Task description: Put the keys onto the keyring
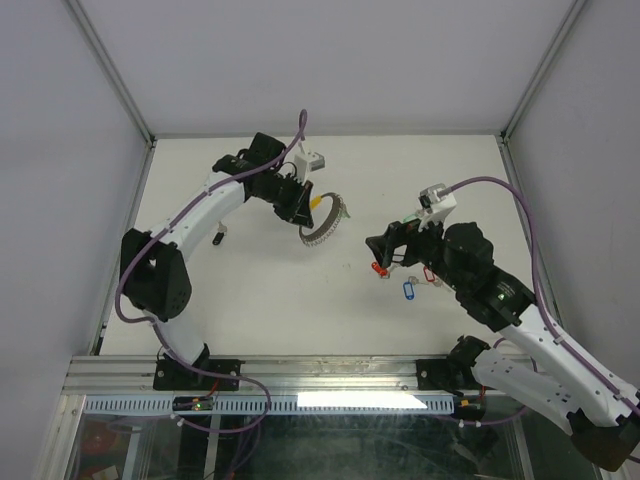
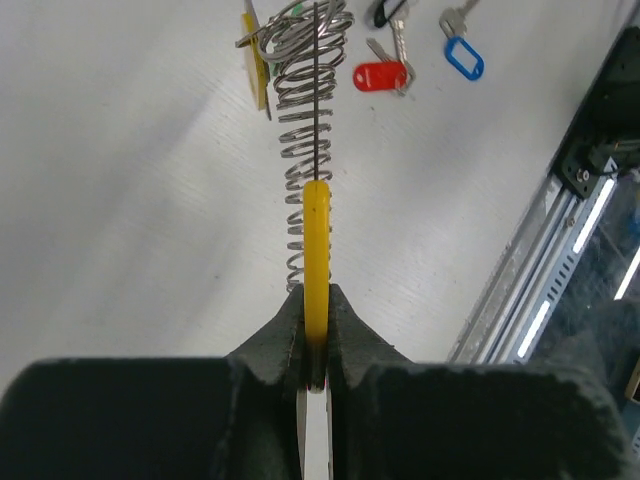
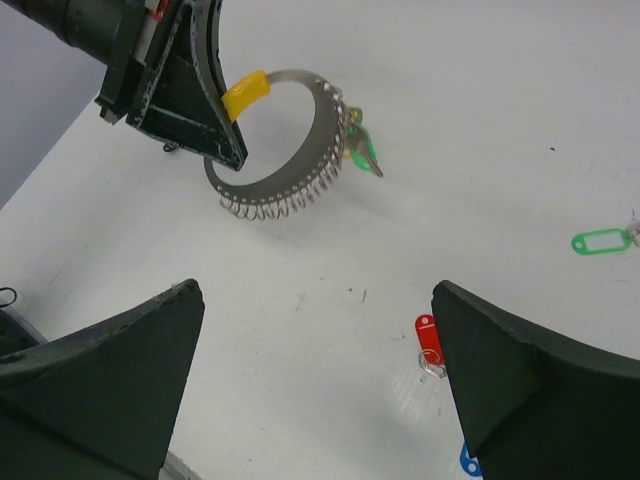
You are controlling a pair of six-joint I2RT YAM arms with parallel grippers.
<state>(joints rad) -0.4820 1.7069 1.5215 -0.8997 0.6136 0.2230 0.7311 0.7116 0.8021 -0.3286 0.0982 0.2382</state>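
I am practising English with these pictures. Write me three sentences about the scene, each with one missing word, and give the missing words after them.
1. The left gripper is shut on the ____ segment of the keyring.
2. The right gripper holds nothing, and its jaws stand wide ____.
3. In the right wrist view, the key just above the blue tag has a ____ tag.

Missing words: yellow; open; red.

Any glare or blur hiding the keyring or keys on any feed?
Top external: even light, glare only on the front rail, keys tiny. Left wrist: keyring sharp, near foreground dark and soft. Right wrist: keyring and red key crisp, shadows faint.
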